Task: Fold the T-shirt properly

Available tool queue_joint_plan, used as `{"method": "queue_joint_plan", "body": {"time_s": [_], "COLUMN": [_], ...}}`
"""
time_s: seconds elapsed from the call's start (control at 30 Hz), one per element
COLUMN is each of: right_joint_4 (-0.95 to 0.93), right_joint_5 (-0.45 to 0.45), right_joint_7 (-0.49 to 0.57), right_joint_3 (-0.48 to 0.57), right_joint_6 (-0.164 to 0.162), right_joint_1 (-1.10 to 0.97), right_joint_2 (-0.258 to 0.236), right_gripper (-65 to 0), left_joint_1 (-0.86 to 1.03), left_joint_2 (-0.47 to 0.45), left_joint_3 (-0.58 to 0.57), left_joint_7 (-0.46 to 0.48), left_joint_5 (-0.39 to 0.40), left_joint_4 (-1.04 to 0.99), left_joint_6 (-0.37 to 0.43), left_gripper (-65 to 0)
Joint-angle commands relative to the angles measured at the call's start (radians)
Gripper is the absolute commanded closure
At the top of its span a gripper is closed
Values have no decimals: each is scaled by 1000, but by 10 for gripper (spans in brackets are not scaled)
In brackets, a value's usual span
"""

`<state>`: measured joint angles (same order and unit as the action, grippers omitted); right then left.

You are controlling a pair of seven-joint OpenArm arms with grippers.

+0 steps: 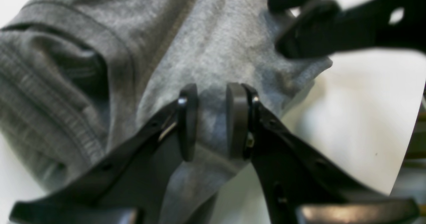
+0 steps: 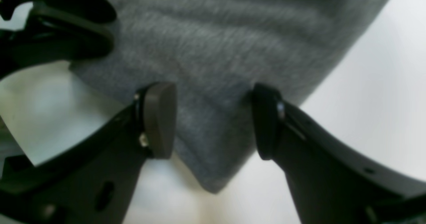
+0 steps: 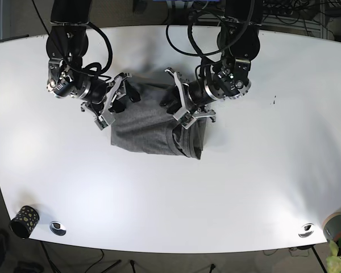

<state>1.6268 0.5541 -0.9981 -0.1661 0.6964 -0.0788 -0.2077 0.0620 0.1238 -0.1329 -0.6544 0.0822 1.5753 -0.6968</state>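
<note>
The gray T-shirt (image 3: 153, 128) lies bunched in a partly folded heap on the white counter (image 3: 261, 170), with both grippers at its far edge.

The left gripper (image 1: 213, 120) has its jaws a little apart, and a fold of the shirt's cloth runs up between them; whether the pads press the cloth cannot be told. To the left of this gripper lies a ribbed hem or cuff of the shirt, rolled over on itself. Ahead of it and to the right, the right gripper shows as a dark, blurred shape at the shirt's edge.

The right gripper (image 2: 213, 120) stands with its jaws wide apart, straddling a corner of the shirt that points back toward the camera. The cloth lies between the fingers without being pinched. The left gripper sits ahead of it and to the left, touching the shirt's edge.

Well away from both grippers, near the counter's front corner, stands a small dark cup (image 3: 24, 220).
</note>
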Motion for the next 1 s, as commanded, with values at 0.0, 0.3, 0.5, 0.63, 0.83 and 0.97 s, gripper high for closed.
{"method": "queue_joint_plan", "body": {"time_s": [0.0,0.3,0.5,0.63,0.83,0.97], "right_joint_4": [-16,-86,-81,-46,96,111], "right_joint_5": [-26,-148,-151,-150,-153,-162], "right_joint_7": [58,132,135,129,45,40], "right_joint_3": [7,6,6,6,3,3], "right_joint_6": [2,2,2,2,2,2], "right_joint_1": [12,10,9,7,17,92], "right_joint_2": [-6,-25,-35,-35,-34,-34], "right_gripper": [-342,-342,-342,-342,-342,-342], "left_joint_1": [-3,-49,-87,-90,-92,-84], "left_joint_2": [-3,-151,-206,-246,-310,-306], "left_joint_3": [51,117,117,118,118,120], "left_joint_7": [18,57,91,84,-11,-52], "left_joint_5": [11,12,14,74,198,212], "left_joint_4": [14,-120,-183,-60,135,202], "left_joint_6": [-1,-1,-1,-1,-1,-1], "left_gripper": [-129,-131,-129,-129,-129,-131]}}
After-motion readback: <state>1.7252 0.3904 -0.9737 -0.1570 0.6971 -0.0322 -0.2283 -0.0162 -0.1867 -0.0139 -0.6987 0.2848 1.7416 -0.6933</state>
